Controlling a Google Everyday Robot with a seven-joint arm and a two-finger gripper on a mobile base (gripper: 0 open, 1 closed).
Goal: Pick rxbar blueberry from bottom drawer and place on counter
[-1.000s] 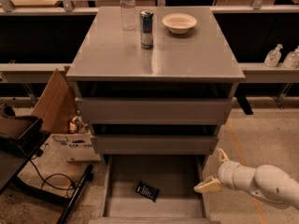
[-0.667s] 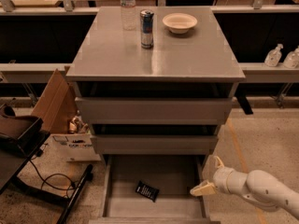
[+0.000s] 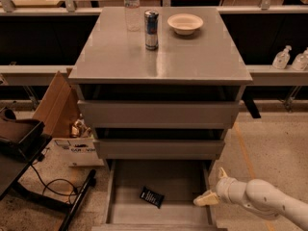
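The rxbar blueberry point(image 3: 152, 197), a small dark wrapped bar, lies flat on the floor of the bottom drawer point(image 3: 180, 182), which is pulled out; it sits left of the drawer's middle. My gripper point(image 3: 214, 186) is at the drawer's right rim, right of the bar and apart from it. Its two cream fingers are spread, one pointing left over the rim and one pointing up, and it holds nothing. The counter point(image 3: 192, 57) is the grey cabinet top above.
On the counter stand a silver-blue can point(image 3: 151, 30), a white bowl point(image 3: 185, 23) and a clear bottle point(image 3: 131, 6). The two upper drawers are partly out. A cardboard box point(image 3: 57, 105), a dark stand point(image 3: 19, 138) and cables lie at the left.
My gripper and arm have moved left and down, closing on the drawer's right rim. The bar has not moved.
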